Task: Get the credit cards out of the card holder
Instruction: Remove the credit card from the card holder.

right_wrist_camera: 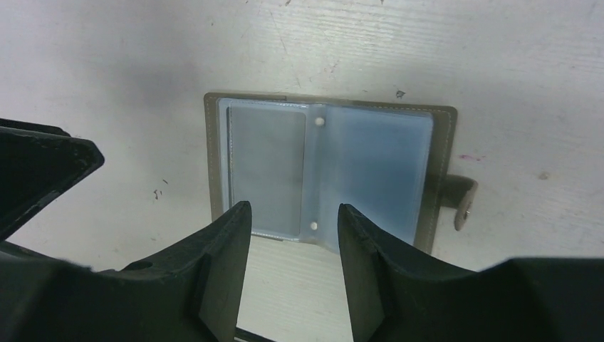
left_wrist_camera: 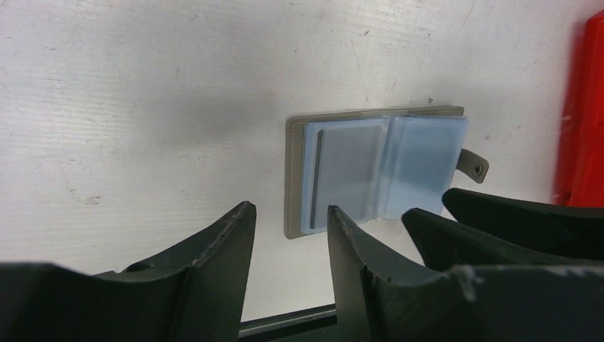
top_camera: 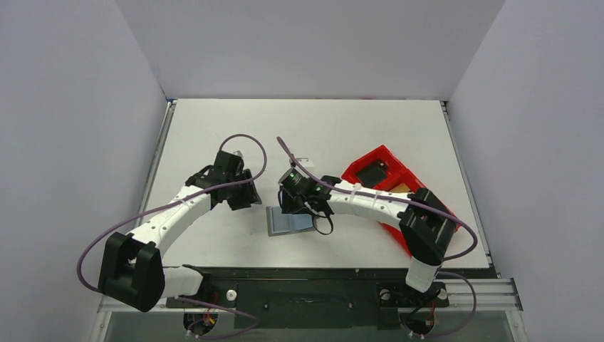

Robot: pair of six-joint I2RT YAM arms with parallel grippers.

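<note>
TWO ARMS, ONE OPEN WALLET: The card holder [right_wrist_camera: 370,164] lies spread open and flat on the white table [top_camera: 320,128], just ahead of the two arms. Its taupe cover is down, its blue-grey clear pockets face up, and the small snap tab [right_wrist_camera: 463,203] sticks out from its right-hand edge. The right gripper [right_wrist_camera: 292,228] hangs directly over the holder's near edge with its claw released. Its two dark fingers stand apart and clasp nothing, and the bottom edge of the pockets shows in the gap between them. The left gripper [left_wrist_camera: 288,235] sits near the holder's left side over bare table, not touching it. Its claw is likewise released, with tabletop and the holder's near left corner showing between the fingers. Seen from the left wrist, the left-hand pocket [left_wrist_camera: 345,171] shows a greyish rectangle with a dark stripe down one side; whether that is a card cannot be told. From overhead, the long red tray [top_camera: 384,152] lies at an angle to the right of the holder, partly under the right arm and well apart from the left gripper. In it lie a black block [top_camera: 370,173] toward the far end and, just beside it on the nearer side, a yellow-orange credit card [top_camera: 400,187]. Purple cables [top_camera: 246,139] loop from both wrists above the table.
</note>
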